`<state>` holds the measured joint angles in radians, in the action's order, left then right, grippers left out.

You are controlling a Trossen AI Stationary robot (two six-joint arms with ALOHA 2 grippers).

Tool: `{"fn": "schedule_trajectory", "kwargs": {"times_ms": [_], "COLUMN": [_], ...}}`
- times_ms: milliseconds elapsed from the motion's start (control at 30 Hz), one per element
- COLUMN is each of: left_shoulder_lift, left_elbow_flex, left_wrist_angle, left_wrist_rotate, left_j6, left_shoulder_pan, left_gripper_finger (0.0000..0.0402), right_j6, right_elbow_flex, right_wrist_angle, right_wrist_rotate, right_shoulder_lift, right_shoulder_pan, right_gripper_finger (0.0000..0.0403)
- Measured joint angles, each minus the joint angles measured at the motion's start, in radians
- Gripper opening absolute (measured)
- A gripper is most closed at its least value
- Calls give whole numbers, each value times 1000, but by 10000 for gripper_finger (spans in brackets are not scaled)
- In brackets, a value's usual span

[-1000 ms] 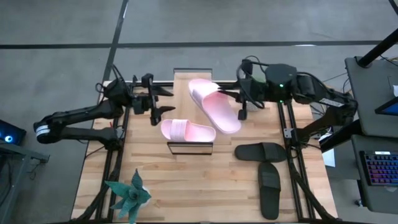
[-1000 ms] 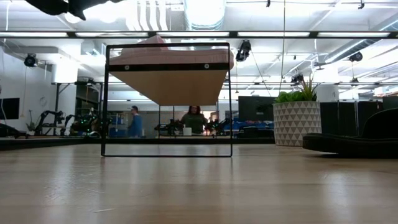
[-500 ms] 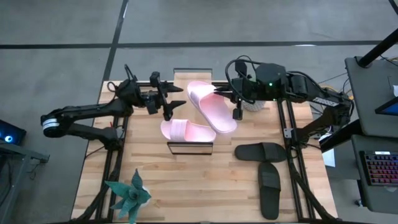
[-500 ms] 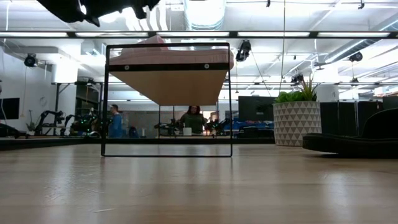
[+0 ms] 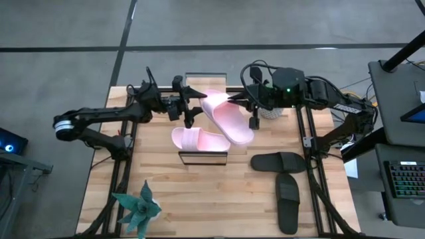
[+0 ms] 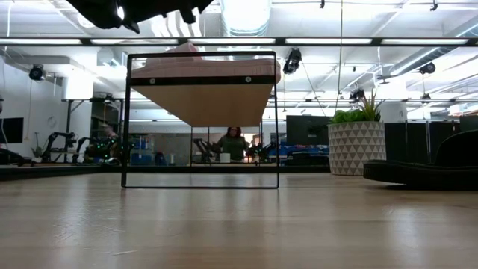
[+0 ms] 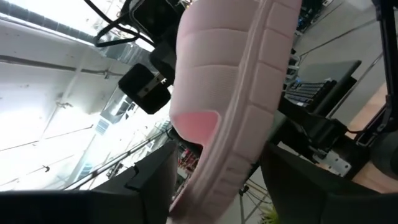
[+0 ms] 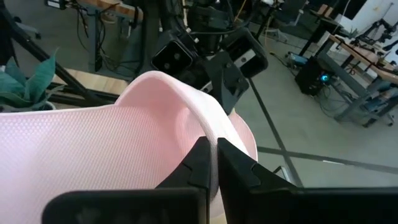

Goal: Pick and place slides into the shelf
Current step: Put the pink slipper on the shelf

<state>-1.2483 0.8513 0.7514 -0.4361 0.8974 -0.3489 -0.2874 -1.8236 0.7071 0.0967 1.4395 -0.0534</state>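
I see the right gripper (image 5: 234, 101) pinched on the raised pink slide's (image 5: 229, 118) edge above the shelf (image 5: 203, 158). At its 9 o'clock, the left gripper (image 5: 199, 106), fingers spread wide, straddles its toe. Second pink slide (image 5: 199, 139) lies on the shelf; black slides (image 5: 285, 180) on the table's 4 o'clock.

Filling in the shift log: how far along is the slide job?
Done: one pink slide lies on the shelf. In hand: the right gripper is shut on the second pink slide above the shelf, and the open left gripper reaches for its other end. Left: both black slides lie on the table.
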Motion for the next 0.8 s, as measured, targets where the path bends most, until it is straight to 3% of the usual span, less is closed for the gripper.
{"fn": "schedule_trajectory", "kwargs": {"times_ms": [133,367,600,800], "left_shoulder_lift": [-21,-24,7,52], "left_elbow_flex": [14,24,21,6], "left_wrist_angle": [-1,-9,-88,-176], "left_wrist_rotate": [-1,-7,69,138], "left_j6": [1,3,4,2], "left_shoulder_pan": [4,5,6,5], "left_gripper_finger": [160,26,26,26], "right_j6": [0,5,-82,-177], "right_elbow_flex": [0,0,-3,-6], "right_wrist_angle": [1,-2,29,46], "right_wrist_rotate": [-2,0,27,226], "right_shoulder_lift": [0,-2,-6,-18], "right_shoulder_pan": [0,0,0,0], "right_gripper_finger": [8,9,38,100]}}
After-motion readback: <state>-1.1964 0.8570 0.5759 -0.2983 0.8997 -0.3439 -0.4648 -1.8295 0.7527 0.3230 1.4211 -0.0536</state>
